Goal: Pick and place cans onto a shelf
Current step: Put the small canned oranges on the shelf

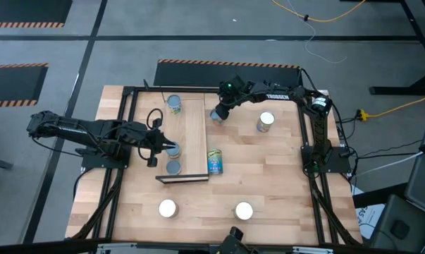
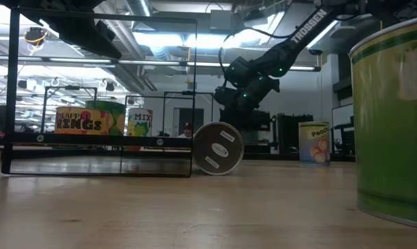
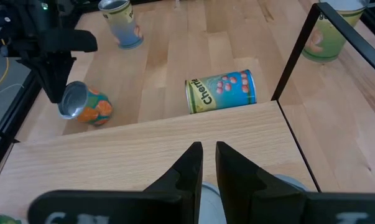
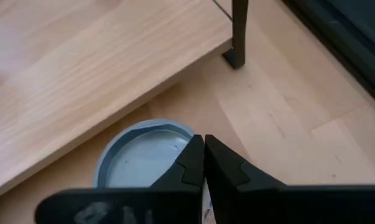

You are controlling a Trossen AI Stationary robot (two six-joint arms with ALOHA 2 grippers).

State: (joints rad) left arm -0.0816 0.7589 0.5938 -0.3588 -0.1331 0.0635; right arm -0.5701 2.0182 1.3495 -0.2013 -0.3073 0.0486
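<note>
We see the right gripper (image 1: 217, 115), fingers clamped on a tilted can (image 1: 216, 116) beside the shelf (image 1: 193, 137); the left gripper (image 1: 171, 149) grips an upright can (image 1: 173, 149) there.

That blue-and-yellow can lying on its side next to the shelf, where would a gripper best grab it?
Probably from straight above, at mid-length, with one finger on each curved side. The blue-and-yellow can lies on its side, so its round body may roll if it is pushed from the side. The shelf stands close beside it, so the finger on that side has little room.
</note>
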